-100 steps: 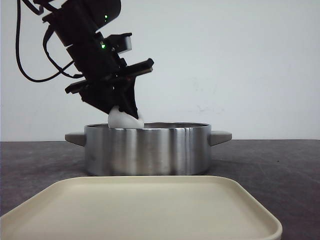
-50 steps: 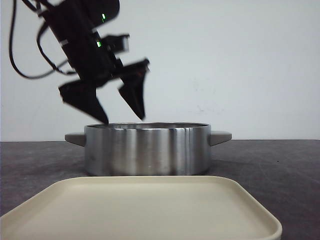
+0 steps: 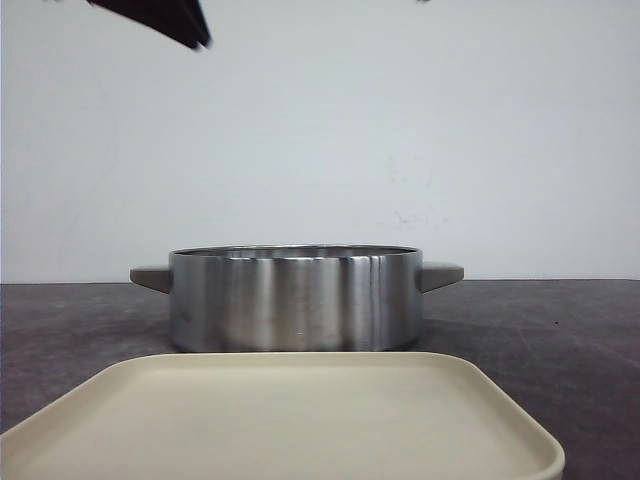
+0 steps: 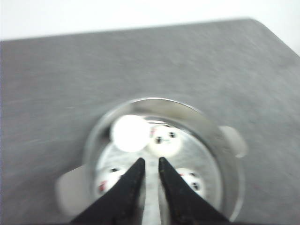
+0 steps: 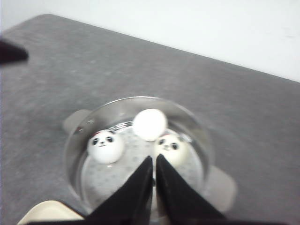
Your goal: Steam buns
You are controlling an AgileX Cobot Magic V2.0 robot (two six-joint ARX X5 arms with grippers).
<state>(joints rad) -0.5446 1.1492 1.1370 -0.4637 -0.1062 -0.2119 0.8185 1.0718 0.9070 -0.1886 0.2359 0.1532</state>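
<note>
buns (image 4: pixel 164 139): four in steel pot (image 3: pixel 295 300) | left end effector (image 4: pixel 151 164): nearly closed, empty, above pot | right end effector (image 5: pixel 154 161): closed, empty | tray (image 3: pixel 280 420): 6 o'clock of pot

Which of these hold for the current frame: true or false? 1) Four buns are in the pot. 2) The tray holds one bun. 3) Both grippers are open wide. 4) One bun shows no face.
1) True: four buns sit in the steel pot.
2) False: the beige tray holds nothing.
3) False: the left gripper and the right gripper are both shut.
4) True: the plain white bun hides its panda face.
</note>
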